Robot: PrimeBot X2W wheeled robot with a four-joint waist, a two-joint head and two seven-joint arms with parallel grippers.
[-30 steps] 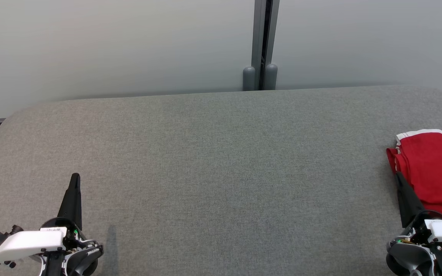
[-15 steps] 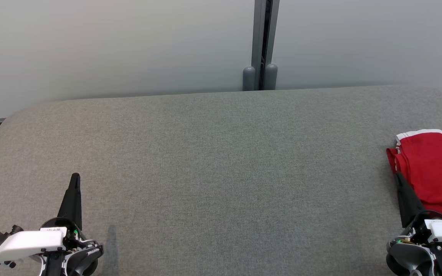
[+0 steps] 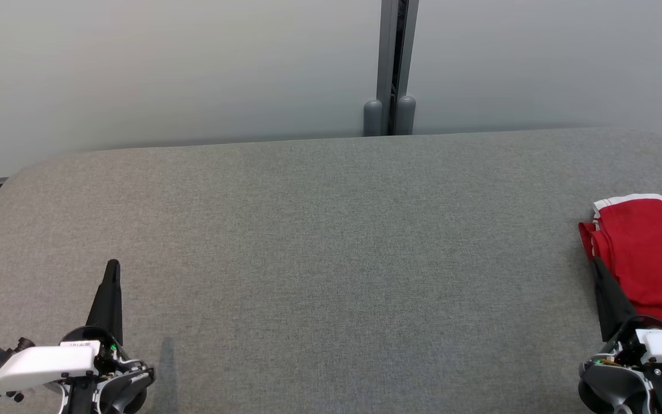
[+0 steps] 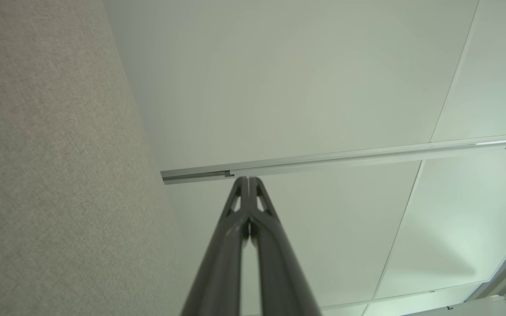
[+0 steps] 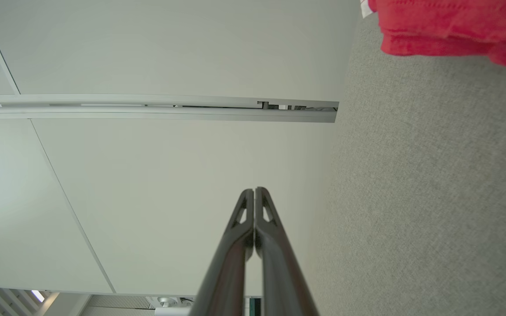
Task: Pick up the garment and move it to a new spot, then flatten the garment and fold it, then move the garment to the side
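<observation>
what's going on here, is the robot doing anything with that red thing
Nothing is being handled right now. The red garment lies in a folded-looking bundle at the right end of the grey table. The right gripper sits beside it, shut and empty; the left gripper rests shut at the near left. The garment may already be set aside.

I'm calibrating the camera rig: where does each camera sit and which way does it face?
Head view: on the head, looking forward and down over the grey table to the wall; left gripper lower left, right gripper lower right.
Left wrist view: on the left wrist, looking along its shut fingers, past the table, at the wall.
Right wrist view: on the right wrist, along its shut fingers toward the wall; table at right.
Shared: head and right wrist views both show the red garment.
</observation>
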